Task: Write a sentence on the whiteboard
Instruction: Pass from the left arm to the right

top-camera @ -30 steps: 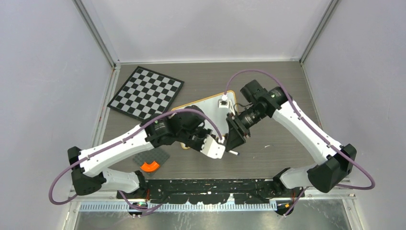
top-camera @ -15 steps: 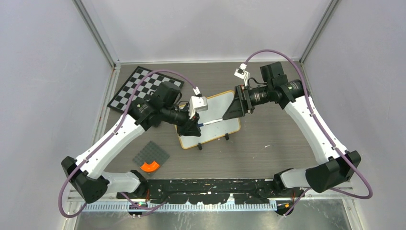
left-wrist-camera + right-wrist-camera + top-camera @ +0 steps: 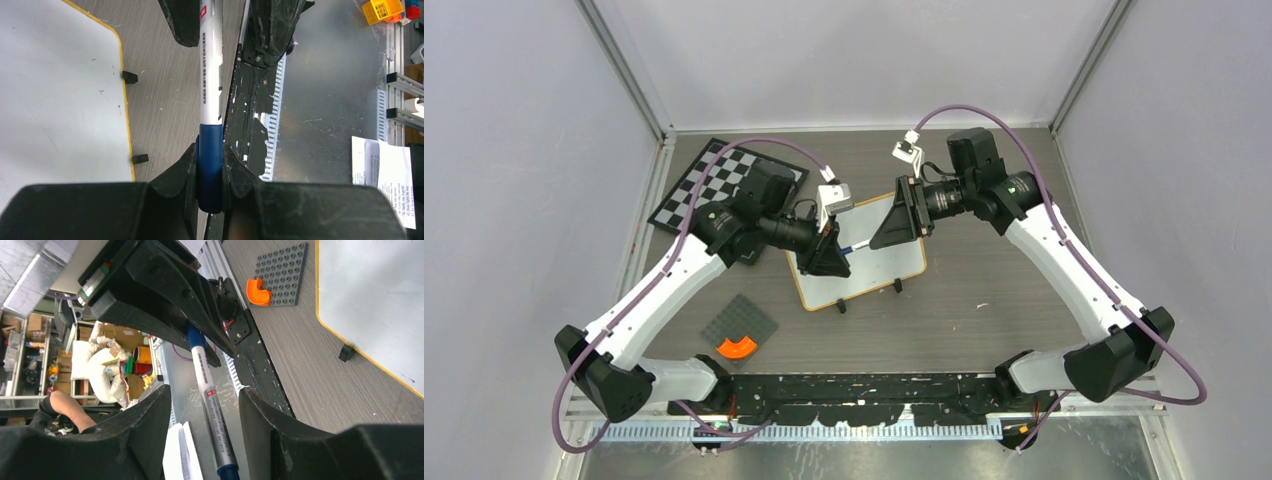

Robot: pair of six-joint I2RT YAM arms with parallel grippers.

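The whiteboard [image 3: 879,265] lies flat in the middle of the desk [image 3: 994,300], turned at a slant. Its yellowish wooden frame has rounded corners, and two small black clip feet [image 3: 841,305] stand on the edge nearer the arm bases. Its white face is bare apart from a few faint specks. The two arms reach in from either side and meet above the board, with a marker [image 3: 211,75] bridging the gap between them. The left hand [image 3: 210,160] is clamped on the marker's dark blue cap, one finger pressed to each side of it. The white barrel, printed with small text and a red mark, runs straight out from that grip towards the other arm. The right hand [image 3: 205,392] has its fingers apart. The barrel passes between them with a gap showing on both sides in the right wrist view, so it grips nothing. The marker is held in the air, off the board's surface. A black-and-white chessboard [image 3: 692,190] lies at the far left of the desk, partly under the left arm. Nearer the bases, left of the whiteboard, a grey studded plate [image 3: 742,318] lies with an orange curved piece [image 3: 737,347] at its near edge.
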